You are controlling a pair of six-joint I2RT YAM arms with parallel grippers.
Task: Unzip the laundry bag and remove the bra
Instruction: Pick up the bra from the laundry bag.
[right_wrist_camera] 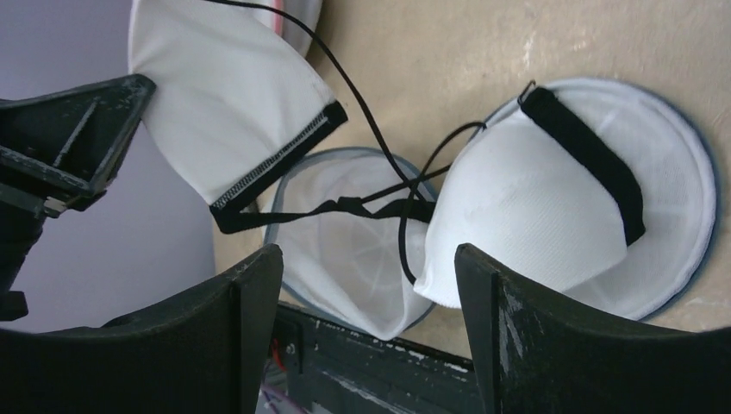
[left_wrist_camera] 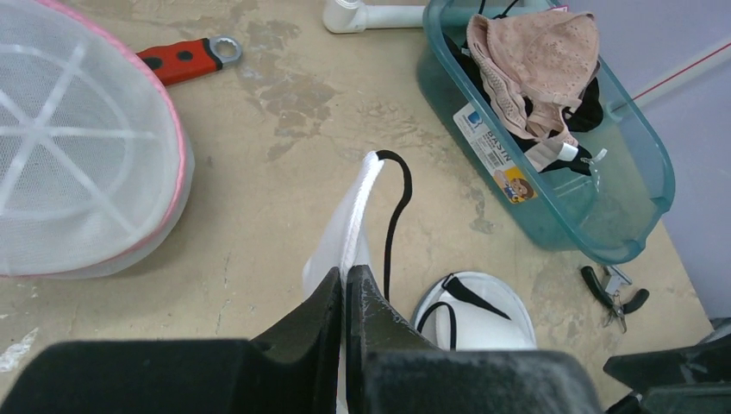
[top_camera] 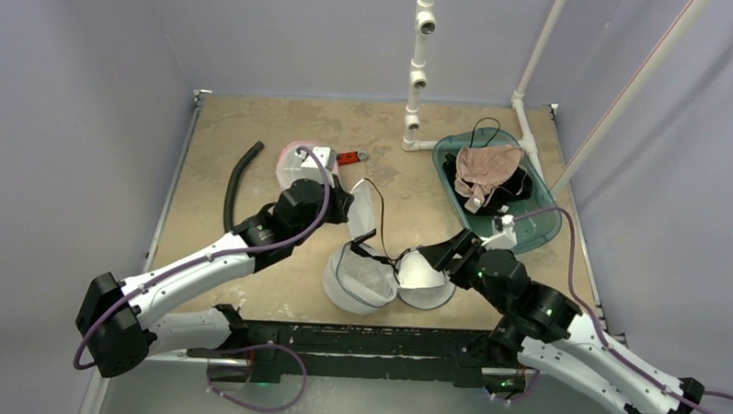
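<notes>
The left hand point(left_wrist_camera: 345, 283) is pressed together on the edge of one cup of the white padded bra with thin black straps point(top_camera: 365, 209), holding that cup upright above the tan, scuffed worktop point(top_camera: 255, 120), a little left of centre. A black strap runs from the raised cup down towards the near edge, where the other cup lies dome-up in one half of the white mesh laundry bag with a grey-blue rim point(top_camera: 355, 285). The bag lies spread in two round halves side by side at the near middle of the worktop; its left half holds only the strap ends, and its right half carries the second cup. So the bra is partly out, with one cup lifted clear and one resting in the bag.

The right hand point(right_wrist_camera: 366, 259) hangs just right of the bag with its fingers spread wide, one to either side of the near edge of the second cup and closed on nothing.

At the far left lies a second mesh bag with a pink rim point(left_wrist_camera: 177, 155), with a red-handled spanner point(left_wrist_camera: 185, 59) just to its right and a curved black hose point(top_camera: 238, 179) to its left. At the far right sits a teal plastic tub point(left_wrist_camera: 638, 185) holding a beige bra point(left_wrist_camera: 534, 60) on dark garments. Black-handled pliers point(left_wrist_camera: 614, 295) lie on the worktop just near of the tub.
</notes>
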